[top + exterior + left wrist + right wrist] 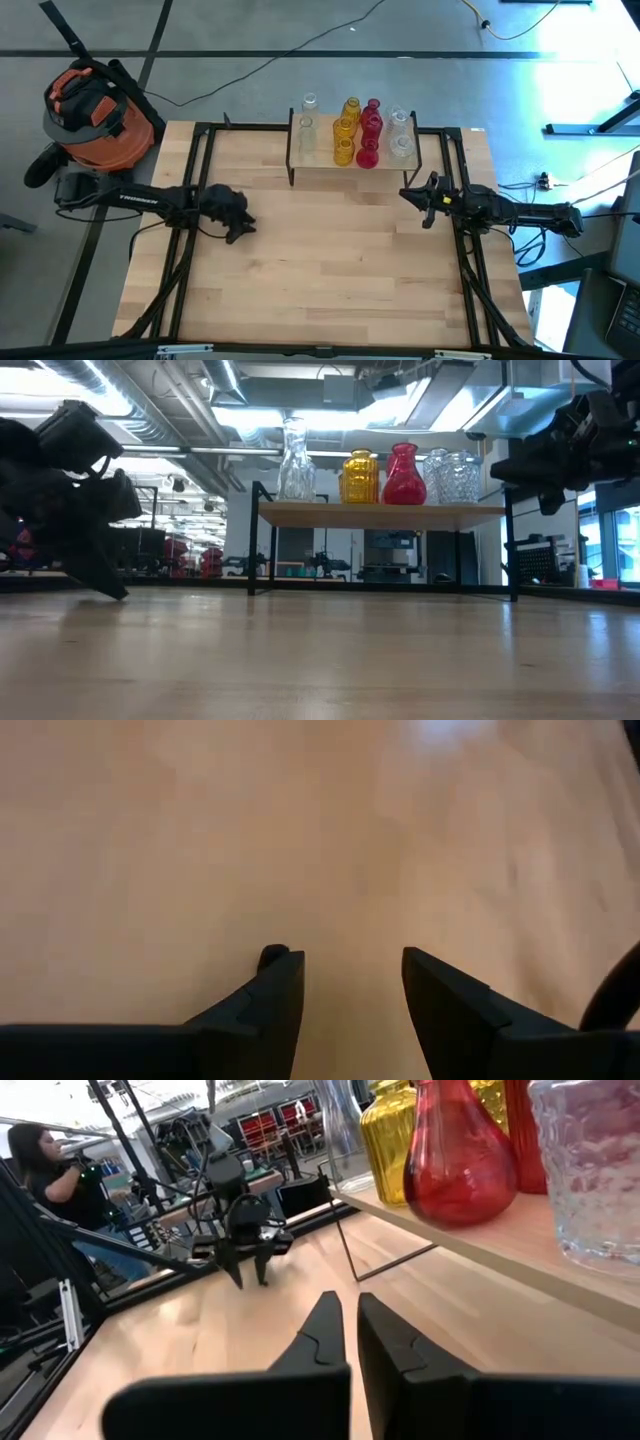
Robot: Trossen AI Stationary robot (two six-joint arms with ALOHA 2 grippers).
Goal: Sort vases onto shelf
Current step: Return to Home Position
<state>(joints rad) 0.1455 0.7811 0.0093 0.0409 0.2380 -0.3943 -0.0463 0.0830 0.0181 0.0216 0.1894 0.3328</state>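
Centre-left in the high view, the left gripper (240, 228) hangs over the table (330, 290), fingers spread, empty. Upper centre, the vases (347, 130) stand on the shelf (322, 162); sorting looks done. Centre-right, the right gripper (417, 203), fingers pressed together, likely just needs to retract home, clear of the shelf.

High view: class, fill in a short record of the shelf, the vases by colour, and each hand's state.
shelf: far side of table, holds every vase in view
columns, left to right: clear vases, yellow vases, red vases, more clear vases
left hand: open, empty, low over table's left side
right hand: fingers almost together, empty, near shelf's right end
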